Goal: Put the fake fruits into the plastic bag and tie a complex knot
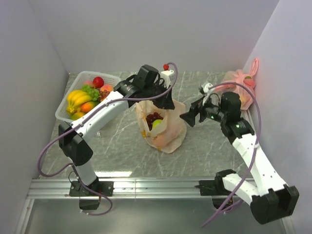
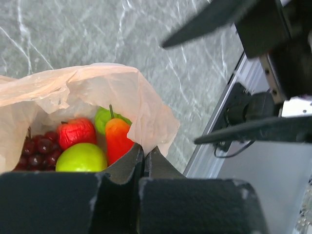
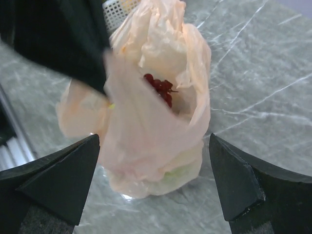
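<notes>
Pinching the crinkly translucent rim of the peach plastic bag [image 2: 97, 87], our left gripper [image 2: 144, 163] is closed on the film above glossy fake fruits [image 2: 82, 157] heaped inside. Our right gripper [image 3: 154, 146] gapes wide just beside the bag on the grey veined table [image 1: 122, 146]. We see a white fruit basket [image 1: 60, 113] far left, a pink bag [image 1: 236, 80] far right.

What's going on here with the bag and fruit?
The left gripper is shut on the rim of the plastic bag, holding it upright. Dark grapes, a green apple and fake fruits lie inside. The right gripper hangs open beside it. The white basket holds bananas and more fruit; the bag is not tied.
</notes>
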You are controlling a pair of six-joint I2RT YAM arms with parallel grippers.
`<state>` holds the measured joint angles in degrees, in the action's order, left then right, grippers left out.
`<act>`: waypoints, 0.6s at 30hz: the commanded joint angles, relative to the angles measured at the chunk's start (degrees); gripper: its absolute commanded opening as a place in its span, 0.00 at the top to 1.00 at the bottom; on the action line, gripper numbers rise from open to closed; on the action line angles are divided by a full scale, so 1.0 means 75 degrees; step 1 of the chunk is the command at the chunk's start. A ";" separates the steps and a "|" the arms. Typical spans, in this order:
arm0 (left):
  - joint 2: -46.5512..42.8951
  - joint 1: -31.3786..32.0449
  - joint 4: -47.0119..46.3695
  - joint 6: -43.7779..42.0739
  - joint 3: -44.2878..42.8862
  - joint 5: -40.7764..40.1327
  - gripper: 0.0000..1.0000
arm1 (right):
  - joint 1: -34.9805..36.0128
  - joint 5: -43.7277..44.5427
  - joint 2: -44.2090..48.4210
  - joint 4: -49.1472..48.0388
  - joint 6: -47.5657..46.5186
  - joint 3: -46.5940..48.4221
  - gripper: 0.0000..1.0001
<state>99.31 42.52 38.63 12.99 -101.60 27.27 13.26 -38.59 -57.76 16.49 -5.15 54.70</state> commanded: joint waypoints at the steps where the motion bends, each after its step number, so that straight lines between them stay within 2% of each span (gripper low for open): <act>1: 0.0048 -0.0103 -0.0662 0.0459 -0.0293 0.0477 1.00 | 0.0223 0.0059 0.0868 -0.1506 -0.0954 -0.0413 0.00; 4: -0.0046 -0.0103 -0.1142 0.0635 -0.0141 0.0478 1.00 | 0.0681 0.0141 0.0648 -0.1787 -0.0674 -0.0460 0.00; 7: 0.0013 -0.0103 -0.1120 0.0647 -0.0280 0.0431 1.00 | 0.1031 0.0129 0.0599 -0.2524 -0.0194 -0.0764 0.00; 11: 0.0060 -0.0103 -0.1073 0.0600 -0.0316 0.0722 1.00 | 0.1677 0.0736 0.0366 -0.3159 0.0007 -0.0906 0.00; 18: -0.0256 -0.0103 -0.1529 0.0575 -0.0012 0.0830 1.00 | 0.1818 0.1079 -0.0162 -0.3850 0.0334 -0.1152 0.00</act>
<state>99.61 41.58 32.01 16.69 -101.56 31.48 26.35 -32.69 -58.43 -6.68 -4.64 47.13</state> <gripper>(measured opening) 0.014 0.995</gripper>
